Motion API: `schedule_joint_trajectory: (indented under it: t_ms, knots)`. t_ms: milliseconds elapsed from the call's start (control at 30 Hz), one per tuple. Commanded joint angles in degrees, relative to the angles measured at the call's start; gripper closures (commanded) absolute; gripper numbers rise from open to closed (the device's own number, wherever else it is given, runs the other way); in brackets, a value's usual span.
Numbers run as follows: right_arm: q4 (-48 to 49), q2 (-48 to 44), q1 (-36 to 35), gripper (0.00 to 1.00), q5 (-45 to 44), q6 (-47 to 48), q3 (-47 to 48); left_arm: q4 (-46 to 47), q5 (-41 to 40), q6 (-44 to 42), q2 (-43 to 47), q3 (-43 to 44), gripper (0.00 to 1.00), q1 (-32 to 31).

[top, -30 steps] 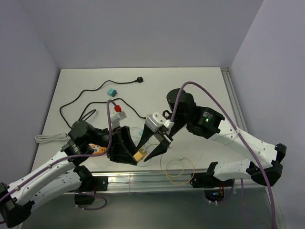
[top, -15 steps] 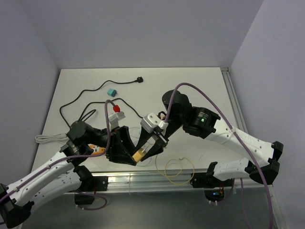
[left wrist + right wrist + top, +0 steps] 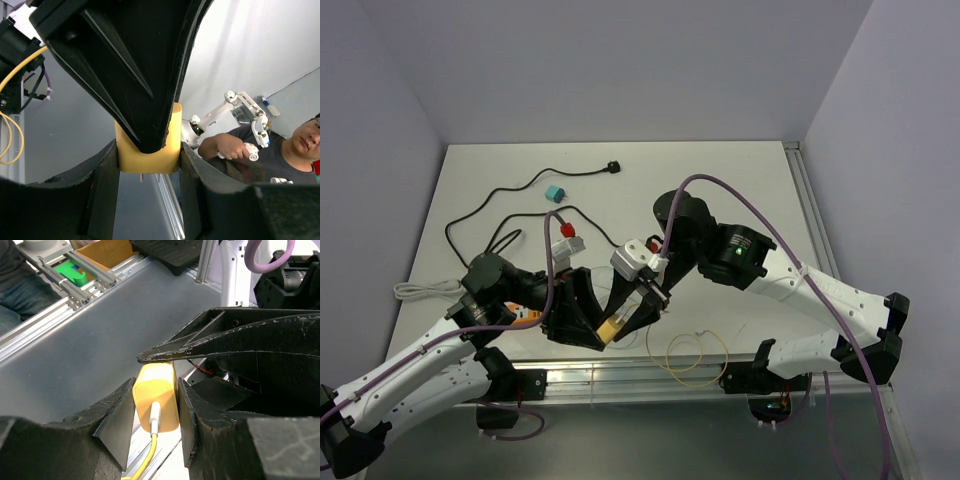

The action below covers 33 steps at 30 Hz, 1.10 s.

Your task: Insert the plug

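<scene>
The yellow plug (image 3: 610, 327), a yellow wall adapter, is held in the air above the table's near edge. My left gripper (image 3: 607, 335) is shut on it; in the left wrist view the plug (image 3: 148, 150) sits between both fingers of the left gripper (image 3: 149, 167), with its two metal prongs pointing down. My right gripper (image 3: 618, 324) reaches in from the right and its fingers press both sides of the plug (image 3: 155, 400). In the right wrist view the right gripper (image 3: 156, 385) also shows, and the plug's yellow cable (image 3: 145, 460) hangs from its back. An orange power strip with sockets shows partly behind the left gripper.
The yellow cable loops (image 3: 695, 355) on the table's front edge. A black cable (image 3: 520, 190) with a black plug (image 3: 612, 168) lies at the back left, beside a teal block (image 3: 554, 192) and a red-and-white part (image 3: 567, 233). A white cable (image 3: 420, 290) lies at the left edge.
My right gripper has stayed at the plug and its fingers have closed from about half open to the plug's sides. The left gripper has kept hold of the plug.
</scene>
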<state>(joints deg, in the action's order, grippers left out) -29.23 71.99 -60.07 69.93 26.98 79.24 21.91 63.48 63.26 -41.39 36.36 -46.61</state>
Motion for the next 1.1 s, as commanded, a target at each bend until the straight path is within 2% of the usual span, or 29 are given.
schedule_joint_trajectory:
  t_ms: [0,67,100,200,467,500,567,600,700,767,800,867,900,967,1033,1067]
  knots:
    - [-1.7,1.3,-1.0,1.0,-0.1,-0.3,1.5,3.0,-0.6,-0.6,0.6,3.2,1.0,-0.1]
    - [-2.3,1.0,-1.2,1.0,0.1,0.3,1.3,1.9,-0.8,-0.9,0.4,3.6,0.99,-0.2]
    - [-2.1,0.8,-1.2,1.0,-0.1,0.0,0.7,0.8,-1.0,-1.6,0.3,3.9,0.9,-0.1]
    - [-0.1,-0.4,-1.2,1.0,-1.5,-2.3,-1.1,-2.7,-2.3,-3.6,0.3,5.3,0.79,-0.2]
    - [7.1,-3.3,-1.2,1.0,-2.8,-7.5,-4.4,0.5,-2.7,-2.1,-0.4,4.5,0.76,-0.2]
    - [8.0,-3.7,-1.2,1.0,-3.3,-8.1,-5.1,1.2,-2.4,-1.2,-0.5,4.2,0.73,-0.1]
    - [11.0,-4.5,-1.2,1.0,-5.7,-10.8,-5.9,0.2,-2.7,-1.5,-0.4,4.4,0.62,-0.1]
    - [11.3,-4.6,-1.2,1.0,-6.2,-11.2,-6.1,-1.0,-3.2,-2.9,0.0,4.6,0.47,-0.1]
    - [10.3,-4.7,-1.2,1.0,-8.1,-11.5,-5.7,-4.9,-4.1,-5.1,1.1,5.7,0.33,-0.2]
    - [9.6,-4.8,-1.2,1.0,-9.1,-12.0,-5.6,-7.4,-5.0,-6.2,1.6,6.5,0.29,-0.2]
    - [9.4,-4.8,-1.2,1.0,-10.2,-12.3,-5.5,-8.5,-5.3,-7.4,1.8,6.8,0.2,-0.1]
    - [8.3,-5.2,-1.2,1.0,-11.7,-12.7,-5.3,-12.4,-6.7,-9.7,1.8,7.9,0.14,-0.1]
    - [8.1,-5.4,-1.3,1.0,-13.5,-13.1,-5.3,-13.4,-7.2,-10.3,1.8,8.1,0.04,-0.1]
    - [6.4,-6.0,-1.3,1.0,-15.5,-13.4,-5.1,-18.1,-11.1,-12.7,1.3,9.9,0.0,-0.1]
    - [5.1,-6.4,-1.1,1.0,-20.1,-13.9,-4.9,-30.0,-16.6,-18.2,0.7,11.9,0.01,0.0]
    - [3.6,-6.9,-1.1,1.0,-21.8,-14.7,-4.7,-34.2,-24.3,-19.9,0.3,14.2,0.01,0.2]
